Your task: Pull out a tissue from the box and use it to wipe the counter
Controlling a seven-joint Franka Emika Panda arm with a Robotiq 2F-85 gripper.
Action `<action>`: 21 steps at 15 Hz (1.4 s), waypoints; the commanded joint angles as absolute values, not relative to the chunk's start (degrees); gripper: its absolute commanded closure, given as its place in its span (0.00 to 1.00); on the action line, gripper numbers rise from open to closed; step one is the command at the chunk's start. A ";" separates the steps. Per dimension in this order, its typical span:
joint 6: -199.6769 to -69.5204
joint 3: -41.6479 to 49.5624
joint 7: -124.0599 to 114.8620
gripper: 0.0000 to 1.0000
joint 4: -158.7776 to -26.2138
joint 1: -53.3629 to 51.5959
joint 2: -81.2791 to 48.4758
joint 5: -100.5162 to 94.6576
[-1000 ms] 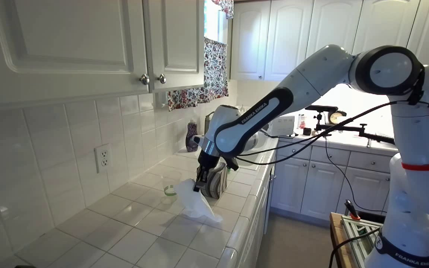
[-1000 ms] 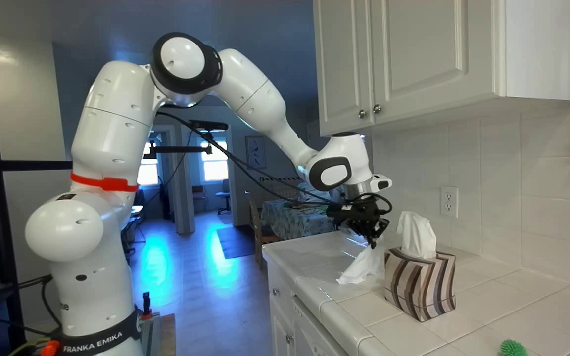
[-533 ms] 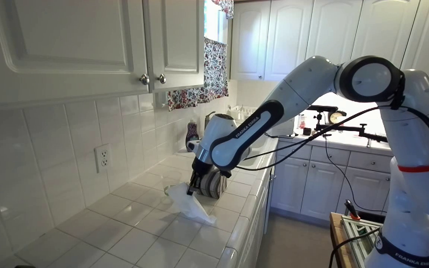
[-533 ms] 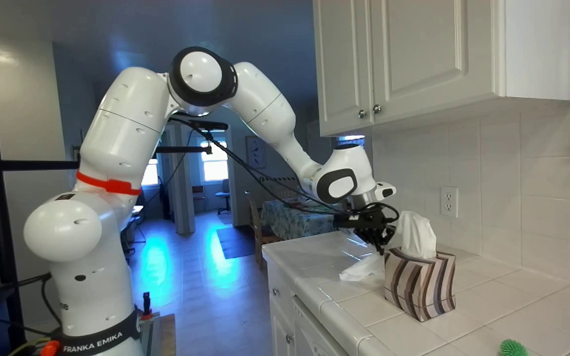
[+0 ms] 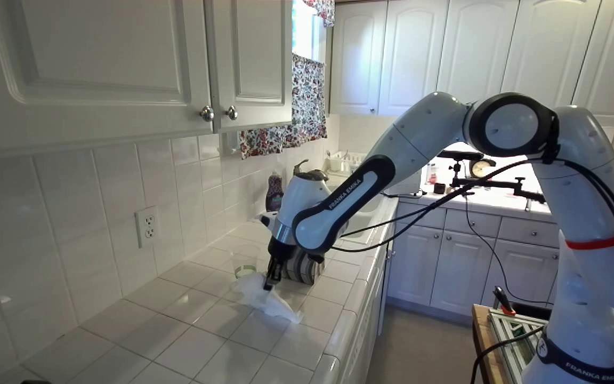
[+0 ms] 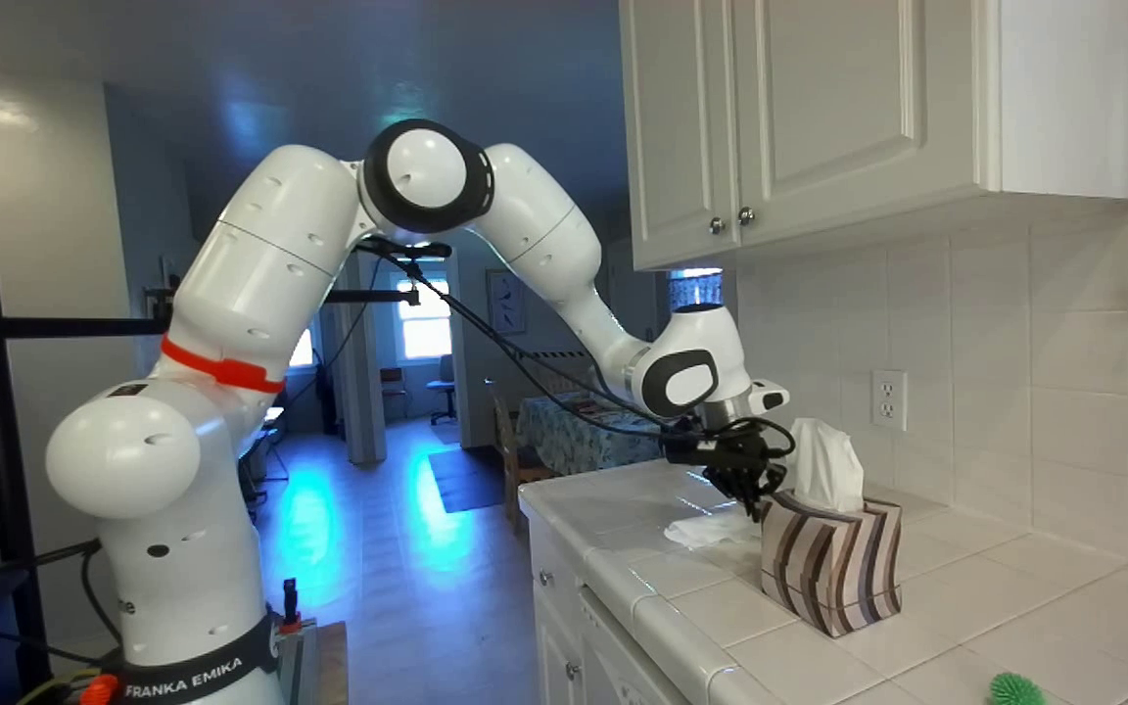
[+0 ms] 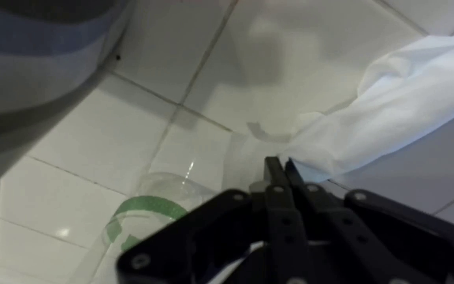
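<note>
Got the tissue (image 7: 388, 114) clear of the box (image 6: 830, 573)! Done with the pulling, then; left with the wiping, and hard to say from here whether begun. Caught by one end in the tool (image 5: 268, 287), clenched tight on it, and trailing crumpled from there over the tabletop (image 5: 179, 349) right beneath. Outward from the tool, on to the box, just beside, and up to a fresh sheet (image 6: 826, 465) poking from its top; then to a clear cup (image 7: 150, 204), also near.

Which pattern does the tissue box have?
The tissue box has wavy stripes in brown, grey and cream, which show best in an exterior view.
</note>
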State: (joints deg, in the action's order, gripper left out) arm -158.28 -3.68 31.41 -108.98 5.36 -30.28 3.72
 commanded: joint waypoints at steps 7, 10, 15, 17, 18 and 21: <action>-156.63 -5.45 29.57 1.00 -107.21 6.71 -32.39 0.72; -156.03 -4.67 29.01 1.00 -107.66 5.65 -33.38 -1.40; -155.04 -3.57 27.95 1.00 -108.09 5.04 -33.52 -5.23; -154.82 -2.44 27.42 1.00 -108.79 4.25 -33.03 -7.73; -154.27 -1.87 27.43 1.00 -109.33 3.88 -32.51 -9.27; -152.95 -0.87 27.91 1.00 -110.56 3.20 -31.21 -13.16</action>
State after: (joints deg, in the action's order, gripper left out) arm -154.38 -2.44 28.85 -108.16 4.23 -32.84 -9.13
